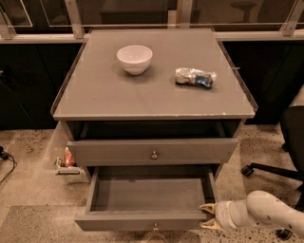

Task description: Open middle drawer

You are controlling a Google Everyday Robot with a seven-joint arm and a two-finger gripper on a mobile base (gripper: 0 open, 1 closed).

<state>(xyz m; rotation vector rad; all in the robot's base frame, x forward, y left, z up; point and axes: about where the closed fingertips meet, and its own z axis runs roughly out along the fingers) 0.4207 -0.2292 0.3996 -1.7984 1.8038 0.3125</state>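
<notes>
Speckled floor (28, 161), dark glass panels (123, 14) behind, black office chair (292, 137) right.

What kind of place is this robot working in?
Probably an office or lab: a grey drawer cabinet, a wheeled office chair base, glass panels behind. The gripper sits at the pulled-out drawer's right front corner.

High front view — gripper (208, 216) lower right
</notes>
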